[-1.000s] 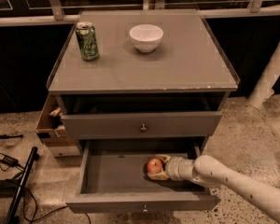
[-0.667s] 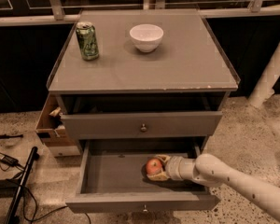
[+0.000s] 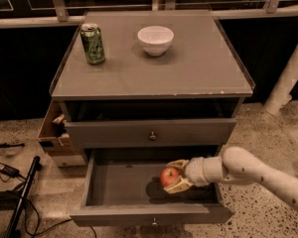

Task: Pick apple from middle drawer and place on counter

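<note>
The apple (image 3: 169, 176), small and red with a yellowish patch, is held between the fingers of my gripper (image 3: 176, 176) inside the open middle drawer (image 3: 114, 187), at its right side. A shadow lies under the apple, so it sits slightly above the drawer's grey floor. The white arm reaches in from the lower right. The gripper is shut on the apple. The counter (image 3: 188, 68) is the flat grey top of the cabinet, above the drawer.
A green can (image 3: 93, 43) and a white bowl (image 3: 155, 39) stand at the back of the counter. A shut drawer front with a knob (image 3: 152, 136) lies just above the open drawer. A cardboard box (image 3: 54, 135) and cables (image 3: 10, 175) are on the floor left.
The apple has risen slightly off the drawer floor in the gripper's hold. The arm has also shifted and turned a little.
</note>
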Controlling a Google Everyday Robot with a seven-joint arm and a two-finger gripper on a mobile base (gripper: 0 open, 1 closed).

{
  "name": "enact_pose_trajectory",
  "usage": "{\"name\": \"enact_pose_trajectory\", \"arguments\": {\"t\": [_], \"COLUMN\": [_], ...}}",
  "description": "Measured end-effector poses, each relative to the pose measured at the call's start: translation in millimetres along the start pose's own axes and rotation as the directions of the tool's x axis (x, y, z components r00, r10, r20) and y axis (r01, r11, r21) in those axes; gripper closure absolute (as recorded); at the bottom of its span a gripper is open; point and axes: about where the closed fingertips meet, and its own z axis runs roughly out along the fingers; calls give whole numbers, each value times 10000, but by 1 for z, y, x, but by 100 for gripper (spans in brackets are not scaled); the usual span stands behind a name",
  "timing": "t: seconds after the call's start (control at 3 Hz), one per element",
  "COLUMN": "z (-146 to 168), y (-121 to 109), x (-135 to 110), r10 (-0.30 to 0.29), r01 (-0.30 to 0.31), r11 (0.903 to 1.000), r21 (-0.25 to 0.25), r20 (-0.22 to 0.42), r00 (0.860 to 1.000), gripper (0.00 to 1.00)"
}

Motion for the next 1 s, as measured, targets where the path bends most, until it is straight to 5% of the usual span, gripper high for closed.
{"name": "enact_pose_trajectory", "arguments": {"t": [0.33, 1.0], "z": [-69, -86], "y": [23, 21], "x": [-99, -123], "r10": [-1158, -1305], "r01": [1153, 1293], "r11": [9919, 9908], "r21": [-532, -400], "r20": [-56, -290], "r00": [9933, 9910], "gripper": [100, 100]}}
